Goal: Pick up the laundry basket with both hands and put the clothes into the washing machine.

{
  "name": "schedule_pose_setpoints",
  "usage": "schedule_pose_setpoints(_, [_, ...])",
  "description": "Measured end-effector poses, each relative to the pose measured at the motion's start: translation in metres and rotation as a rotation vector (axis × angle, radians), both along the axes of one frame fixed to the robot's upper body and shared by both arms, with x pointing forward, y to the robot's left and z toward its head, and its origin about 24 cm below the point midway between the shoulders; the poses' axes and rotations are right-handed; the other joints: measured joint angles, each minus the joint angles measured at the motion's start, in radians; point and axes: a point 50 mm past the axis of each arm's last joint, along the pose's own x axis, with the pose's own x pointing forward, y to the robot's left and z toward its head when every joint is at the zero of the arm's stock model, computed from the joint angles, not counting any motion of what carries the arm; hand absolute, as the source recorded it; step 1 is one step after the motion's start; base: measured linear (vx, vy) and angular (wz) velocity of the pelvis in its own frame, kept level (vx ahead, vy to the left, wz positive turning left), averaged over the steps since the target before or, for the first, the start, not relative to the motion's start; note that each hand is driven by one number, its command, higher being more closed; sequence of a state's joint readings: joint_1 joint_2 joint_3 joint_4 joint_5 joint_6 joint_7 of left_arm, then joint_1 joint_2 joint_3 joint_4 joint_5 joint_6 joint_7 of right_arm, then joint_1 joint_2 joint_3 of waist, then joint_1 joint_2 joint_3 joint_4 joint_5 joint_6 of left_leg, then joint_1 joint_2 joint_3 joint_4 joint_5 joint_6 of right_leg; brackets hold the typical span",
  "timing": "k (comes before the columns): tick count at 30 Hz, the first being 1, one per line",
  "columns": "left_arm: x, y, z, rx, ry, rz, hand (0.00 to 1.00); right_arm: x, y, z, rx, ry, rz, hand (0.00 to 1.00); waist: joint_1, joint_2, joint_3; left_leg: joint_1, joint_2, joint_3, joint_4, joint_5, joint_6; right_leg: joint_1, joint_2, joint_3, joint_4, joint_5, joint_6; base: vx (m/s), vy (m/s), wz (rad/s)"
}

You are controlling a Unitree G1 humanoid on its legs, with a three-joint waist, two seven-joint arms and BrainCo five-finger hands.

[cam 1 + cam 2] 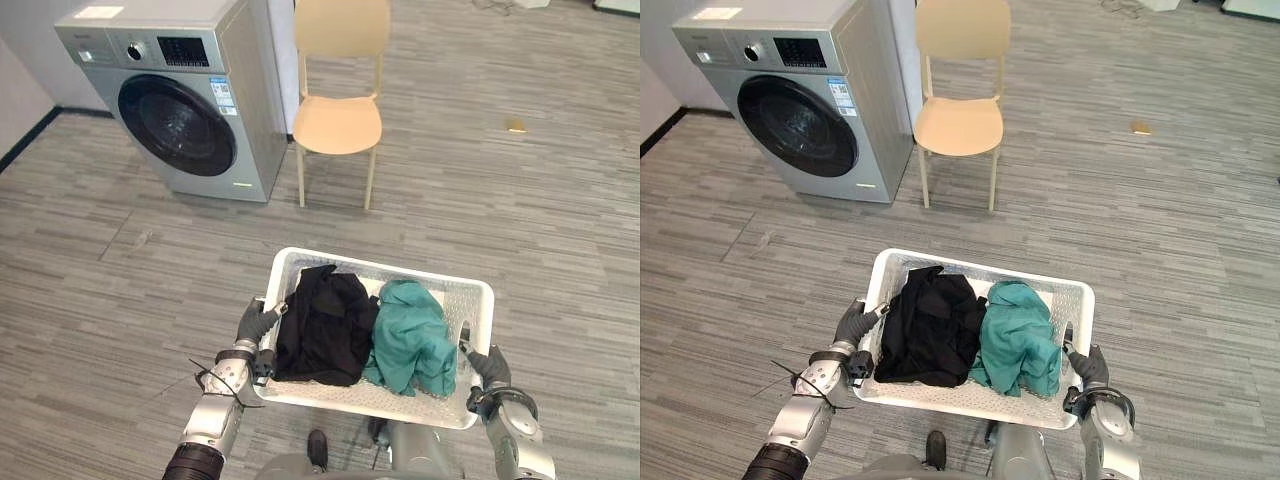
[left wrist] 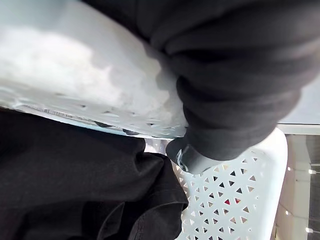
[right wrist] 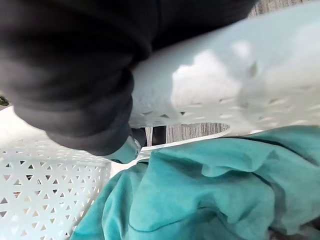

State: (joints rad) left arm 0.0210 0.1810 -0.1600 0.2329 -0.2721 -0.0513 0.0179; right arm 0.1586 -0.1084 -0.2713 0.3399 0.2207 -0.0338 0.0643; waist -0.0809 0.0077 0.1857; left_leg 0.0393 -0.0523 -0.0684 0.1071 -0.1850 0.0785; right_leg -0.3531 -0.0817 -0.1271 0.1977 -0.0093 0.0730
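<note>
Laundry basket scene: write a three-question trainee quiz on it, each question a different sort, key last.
1. True or false: the washing machine door stands open.
2. The black garment and the teal garment share the laundry basket. Which lies nearer the left hand? A black, B teal, C neither.
3. Fill in: the furniture beside the washing machine is a ____.
Key: 1 false, the door is shut. 2 A. 3 chair.
</note>
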Motion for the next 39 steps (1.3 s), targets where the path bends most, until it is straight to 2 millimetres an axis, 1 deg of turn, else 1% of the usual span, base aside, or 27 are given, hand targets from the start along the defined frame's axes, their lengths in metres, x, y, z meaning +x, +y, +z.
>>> schedule_pose_setpoints(2, [-0.008, -0.004, -0.008, -0.018, 0.033, -0.01, 1.0, -0.015, -0.004, -0.001, -0.014, 0.019, -0.012, 1.0, -0.015, 0.01, -0.006, 0.007, 0.026, -0.043, 0.131, -0.12, -0.027, 0.054, 0.029, -0.007, 0.034, 0.028, -0.059, 0.52, -0.142, 0.8])
schedule_pose_setpoints(3, [-0.015, -0.006, -0.013, -0.041, 0.054, 0.001, 1.0, -0.017, -0.004, -0.001, -0.03, 0.028, -0.007, 1.0, -0.017, 0.039, -0.015, -0.062, 0.07, -0.007, 0.347, -0.156, -0.055, 0.078, 0.061, -0.041, 0.072, -0.033, -0.085, 0.61, -0.172, 0.41])
schedule_pose_setpoints(4, [-0.019, -0.007, -0.016, -0.052, 0.068, 0.007, 1.0, -0.021, -0.006, 0.0, -0.046, 0.033, -0.003, 1.0, -0.013, 0.045, -0.013, -0.164, 0.109, 0.038, 0.629, -0.099, -0.08, 0.123, 0.087, -0.06, 0.082, -0.056, -0.103, 0.89, -0.239, 0.2])
schedule_pose_setpoints(5, [-0.025, -0.008, -0.02, -0.073, 0.087, 0.024, 1.0, -0.025, -0.007, 0.004, -0.064, 0.029, 0.009, 1.0, 0.009, 0.062, -0.003, -0.236, 0.163, 0.069, 0.865, 0.057, -0.087, 0.204, 0.126, -0.059, 0.063, -0.074, -0.125, 0.63, -0.187, -0.1])
schedule_pose_setpoints(8, [-0.034, -0.008, -0.02, -0.091, 0.084, 0.021, 1.0, -0.029, -0.008, 0.006, -0.076, 0.031, 0.013, 1.0, 0.05, 0.052, 0.01, -0.373, 0.219, 0.108, 1.127, 0.054, -0.088, 0.402, 0.151, -0.024, -0.03, -0.117, -0.144, 0.59, -0.102, -0.24])
schedule_pose_setpoints(10, [-0.032, -0.007, -0.016, -0.096, 0.067, 0.029, 1.0, -0.025, -0.008, 0.011, -0.083, 0.008, 0.018, 1.0, 0.068, 0.034, 0.014, -0.449, 0.231, 0.179, 1.01, 0.013, -0.081, 0.478, 0.126, 0.006, -0.087, -0.117, -0.144, 0.62, -0.046, -0.31])
schedule_pose_setpoints(12, [-0.031, -0.005, -0.014, -0.106, 0.051, 0.046, 1.0, -0.017, -0.008, 0.015, -0.091, -0.016, 0.033, 1.0, 0.091, 0.028, 0.018, -0.462, 0.222, 0.228, 0.604, 0.014, -0.099, 0.53, 0.093, 0.023, -0.119, -0.117, -0.144, 0.51, 0.055, -0.48])
schedule_pose_setpoints(13, [-0.03, -0.006, -0.013, -0.111, 0.05, 0.046, 1.0, -0.016, -0.009, 0.016, -0.096, -0.019, 0.035, 1.0, 0.095, 0.037, 0.016, -0.456, 0.219, 0.224, 0.463, 0.031, -0.123, 0.547, 0.088, 0.025, -0.128, -0.118, -0.144, 0.53, 0.133, -0.39])
schedule_pose_setpoints(14, [-0.032, -0.008, -0.014, -0.124, 0.051, 0.053, 1.0, -0.015, -0.012, 0.018, -0.109, -0.022, 0.044, 1.0, 0.096, 0.057, 0.004, -0.431, 0.205, 0.19, 0.171, 0.09, -0.204, 0.595, 0.08, 0.038, -0.152, -0.135, -0.126, 0.54, 0.21, -0.37])
schedule_pose_setpoints(15, [-0.034, -0.009, -0.014, -0.129, 0.052, 0.054, 1.0, -0.014, -0.013, 0.019, -0.115, -0.022, 0.049, 1.0, 0.096, 0.067, 0.0, -0.428, 0.21, 0.178, 0.128, 0.095, -0.212, 0.607, 0.081, 0.051, -0.153, -0.153, -0.103, 0.55, 0.248, -0.6])
schedule_pose_setpoints(16, [-0.036, -0.01, -0.016, -0.134, 0.061, 0.059, 1.0, -0.013, -0.014, 0.017, -0.12, -0.013, 0.057, 1.0, 0.102, 0.074, -0.013, -0.414, 0.211, 0.163, 0.117, 0.099, -0.205, 0.654, 0.063, 0.076, -0.148, -0.224, -0.064, 0.44, 0.249, -0.56])
schedule_pose_setpoints(17, [-0.037, -0.008, -0.017, -0.13, 0.068, 0.065, 1.0, -0.011, -0.013, 0.015, -0.114, -0.007, 0.059, 1.0, 0.102, 0.065, -0.024, -0.412, 0.189, 0.163, 0.138, 0.194, -0.165, 0.67, 0.037, 0.088, -0.133, -0.269, -0.044, 0.45, 0.282, -0.64])
schedule_pose_setpoints(18, [-0.038, -0.006, -0.022, -0.123, 0.09, 0.075, 1.0, -0.011, -0.011, 0.006, -0.094, 0.028, 0.057, 1.0, 0.094, 0.023, -0.043, -0.419, 0.15, 0.174, 0.204, 0.242, -0.13, 0.662, -0.026, 0.11, -0.068, -0.32, -0.01, 0.69, 0.376, -0.4])
schedule_pose_setpoints(19, [-0.037, -0.007, -0.025, -0.122, 0.111, 0.066, 1.0, -0.013, -0.011, 0.002, -0.086, 0.045, 0.061, 1.0, 0.092, 0.013, -0.047, -0.415, 0.12, 0.198, 0.263, 0.187, -0.08, 0.62, -0.06, 0.116, 0.065, -0.32, -0.007, 0.69, 0.363, -0.36])
schedule_pose_setpoints(20, [-0.038, -0.007, -0.026, -0.12, 0.116, 0.065, 1.0, -0.014, -0.01, 0.001, -0.082, 0.05, 0.063, 1.0, 0.091, 0.001, -0.046, -0.398, 0.102, 0.214, 0.269, 0.166, -0.072, 0.577, -0.083, 0.125, 0.169, -0.313, 0.002, 0.71, 0.334, -0.17])
schedule_pose_setpoints(21, [-0.039, -0.005, -0.027, -0.11, 0.122, 0.062, 1.0, -0.017, -0.008, -0.002, -0.067, 0.059, 0.059, 1.0, 0.083, -0.024, -0.038, -0.345, 0.066, 0.234, 0.258, 0.134, -0.049, 0.494, -0.132, 0.136, 0.396, -0.249, 0.055, 0.58, 0.278, 0.1])
schedule_pose_setpoints(22, [-0.038, -0.002, -0.027, -0.096, 0.128, 0.059, 1.0, -0.018, -0.006, -0.005, -0.059, 0.07, 0.057, 1.0, 0.058, -0.035, -0.038, -0.287, 0.034, 0.231, 0.229, 0.109, -0.03, 0.403, -0.161, 0.134, 0.614, -0.117, 0.053, 0.56, 0.256, 0.21])
schedule_pose_setpoints(23, [-0.038, 0.0, -0.027, -0.088, 0.128, 0.058, 1.0, -0.018, -0.005, -0.006, -0.051, 0.075, 0.057, 1.0, 0.047, -0.035, -0.037, -0.253, 0.029, 0.228, 0.212, 0.101, -0.022, 0.359, -0.165, 0.134, 0.707, -0.106, 0.051, 0.53, 0.221, 0.22])
schedule_pose_setpoints(24, [-0.038, 0.002, -0.027, -0.077, 0.13, 0.057, 1.0, -0.02, -0.002, -0.011, -0.037, 0.09, 0.059, 1.0, 0.043, -0.024, -0.03, -0.167, 0.028, 0.225, 0.167, 0.094, -0.014, 0.294, -0.162, 0.113, 0.809, -0.147, 0.008, 0.5, 0.188, 0.0])
schedule_pose_setpoints(27, [-0.034, 0.004, -0.023, -0.057, 0.113, 0.044, 1.0, -0.022, 0.002, -0.012, -0.025, 0.085, 0.054, 1.0, 0.039, -0.001, -0.028, 0.011, 0.045, 0.217, 0.037, 0.09, -0.02, 0.186, -0.157, -0.049, 0.728, -0.238, -0.027, 0.47, 0.114, -0.01])
schedule_pose_setpoints(30, [-0.021, 0.002, -0.016, -0.042, 0.079, 0.016, 1.0, -0.018, 0.001, -0.009, -0.015, 0.057, 0.026, 1.0, 0.032, 0.004, -0.023, 0.069, 0.073, 0.207, -0.004, 0.057, -0.052, 0.102, -0.118, -0.128, 0.352, -0.217, -0.02, 0.38, -0.061, 0.13])
schedule_pose_setpoints(31, [-0.019, 0.001, -0.017, -0.039, 0.082, 0.011, 1.0, -0.019, 0.001, -0.009, -0.014, 0.057, 0.022, 1.0, 0.032, 0.004, -0.023, 0.077, 0.081, 0.207, -0.004, 0.05, -0.063, 0.105, -0.108, -0.131, 0.254, -0.184, -0.018, 0.34, -0.14, 0.21])
schedule_pose_setpoints(32, [-0.018, 0.001, -0.018, -0.026, 0.089, -0.002, 1.0, -0.021, 0.002, -0.011, -0.006, 0.064, 0.013, 1.0, 0.032, -0.005, -0.024, 0.103, 0.091, 0.204, -0.003, 0.032, -0.092, 0.126, -0.091, -0.113, 0.021, -0.052, -0.018, 0.36, -0.185, 0.3])
schedule_pose_setpoints(33, [-0.018, 0.0, -0.019, -0.025, 0.094, -0.01, 1.0, -0.026, 0.001, -0.013, -0.001, 0.075, -0.001, 1.0, 0.029, -0.012, -0.024, 0.124, 0.096, 0.2, -0.003, 0.015, -0.115, 0.149, -0.089, -0.099, -0.016, 0.05, 0.001, 0.38, -0.219, 0.31])
schedule_pose_setpoints(34, [-0.019, -0.003, -0.022, -0.03, 0.106, -0.016, 1.0, -0.029, 0.0, -0.014, -0.002, 0.084, -0.007, 1.0, 0.027, -0.006, -0.024, 0.146, 0.112, 0.195, -0.002, -0.002, -0.131, 0.159, -0.07, -0.09, -0.006, 0.109, -0.044, 0.44, -0.334, 0.11])
schedule_pose_setpoints(36, [-0.023, -0.009, -0.026, -0.055, 0.123, -0.012, 1.0, -0.03, -0.005, -0.013, -0.019, 0.094, -0.004, 1.0, 0.038, 0.04, -0.042, 0.153, 0.18, 0.195, 0.008, -0.026, -0.152, 0.151, -0.019, -0.12, 0.059, 0.019, -0.066, 0.36, -0.312, 0.05])
schedule_pose_setpoints(39, [-0.027, -0.009, -0.029, -0.062, 0.137, -0.002, 1.0, -0.031, -0.005, -0.013, -0.024, 0.1, 0.003, 1.0, 0.038, 0.024, -0.035, 0.093, 0.23, 0.184, 0.224, -0.025, -0.153, 0.206, 0.006, -0.161, 0.087, -0.059, -0.096, 0.27, -0.275, 0.29])
